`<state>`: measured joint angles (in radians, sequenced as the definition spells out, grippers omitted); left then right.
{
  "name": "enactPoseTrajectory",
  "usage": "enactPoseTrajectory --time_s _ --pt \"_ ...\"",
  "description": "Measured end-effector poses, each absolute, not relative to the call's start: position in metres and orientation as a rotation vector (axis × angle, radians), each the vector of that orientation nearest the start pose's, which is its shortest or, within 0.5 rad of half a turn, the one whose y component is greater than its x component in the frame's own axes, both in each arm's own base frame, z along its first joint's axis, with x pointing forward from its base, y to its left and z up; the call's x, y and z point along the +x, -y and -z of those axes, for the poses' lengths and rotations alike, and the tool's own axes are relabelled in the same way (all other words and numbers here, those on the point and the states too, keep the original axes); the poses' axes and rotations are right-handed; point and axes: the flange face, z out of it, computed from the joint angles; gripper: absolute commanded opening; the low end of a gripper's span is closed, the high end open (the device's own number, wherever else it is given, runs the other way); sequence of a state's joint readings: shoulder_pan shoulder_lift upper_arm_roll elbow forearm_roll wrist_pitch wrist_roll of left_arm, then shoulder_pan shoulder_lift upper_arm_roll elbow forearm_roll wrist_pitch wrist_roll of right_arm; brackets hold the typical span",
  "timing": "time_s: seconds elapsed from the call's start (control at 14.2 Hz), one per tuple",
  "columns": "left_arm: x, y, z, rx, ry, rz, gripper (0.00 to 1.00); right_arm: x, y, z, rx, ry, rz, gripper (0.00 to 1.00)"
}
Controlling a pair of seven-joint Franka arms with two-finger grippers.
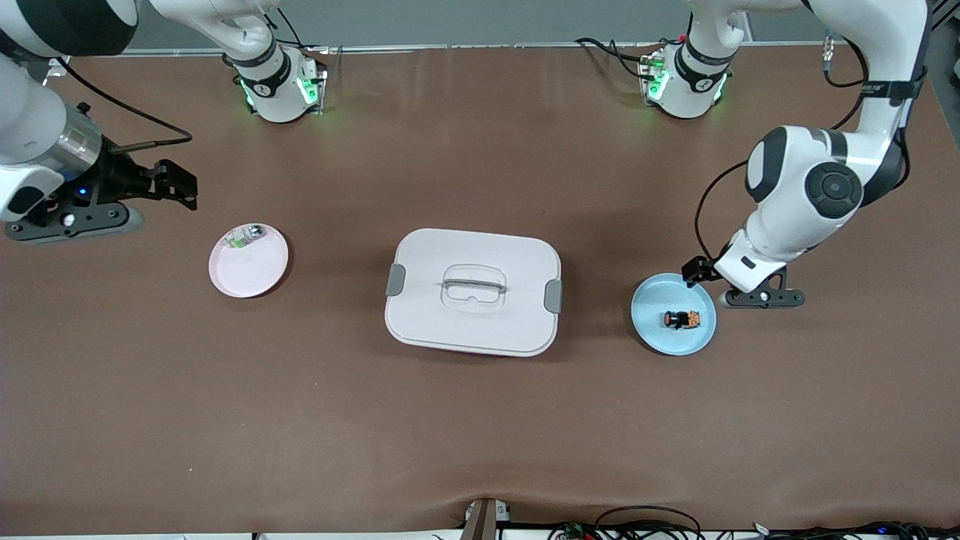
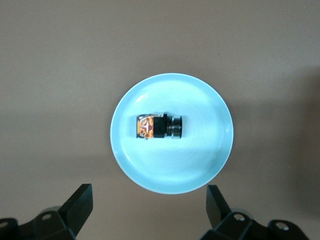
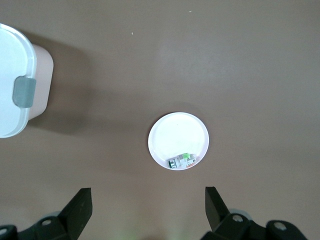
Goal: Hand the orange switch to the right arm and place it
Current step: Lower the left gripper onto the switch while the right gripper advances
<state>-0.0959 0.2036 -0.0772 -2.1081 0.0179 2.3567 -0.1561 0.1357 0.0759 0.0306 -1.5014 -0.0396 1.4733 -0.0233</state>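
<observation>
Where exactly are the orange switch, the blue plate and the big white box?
orange switch (image 2: pixel 159 126), left wrist view, on its black middle.
blue plate (image 1: pixel 654 330), front view, on its bare rim.
white box (image 1: pixel 427 315), front view, on its lid.

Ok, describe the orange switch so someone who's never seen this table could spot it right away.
Find the big white lidded box mid-table, then go toward the left arm's end to the blue plate. The switch lies on its side on that plate: a stubby black part with an orange end. The other small part, whitish-green and silver, sits on the pink plate.
</observation>
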Motion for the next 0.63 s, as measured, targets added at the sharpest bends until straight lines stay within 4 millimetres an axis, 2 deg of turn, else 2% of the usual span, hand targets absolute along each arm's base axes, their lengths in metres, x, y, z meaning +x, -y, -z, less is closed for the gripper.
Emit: enactPoseTrajectory --time_s 0.28,0.63 --pt "0.566 0.105 -0.296 -3.147 -0.077 0.071 1.00 0.570 -0.083 -0.602 -3.162 0.277 -0.110 1.00" --pt "0.571 0.108 -0.271 -3.155 -0.084 0.128 1.00 0.574 -0.098 -0.590 -3.124 0.297 -0.130 1.00"
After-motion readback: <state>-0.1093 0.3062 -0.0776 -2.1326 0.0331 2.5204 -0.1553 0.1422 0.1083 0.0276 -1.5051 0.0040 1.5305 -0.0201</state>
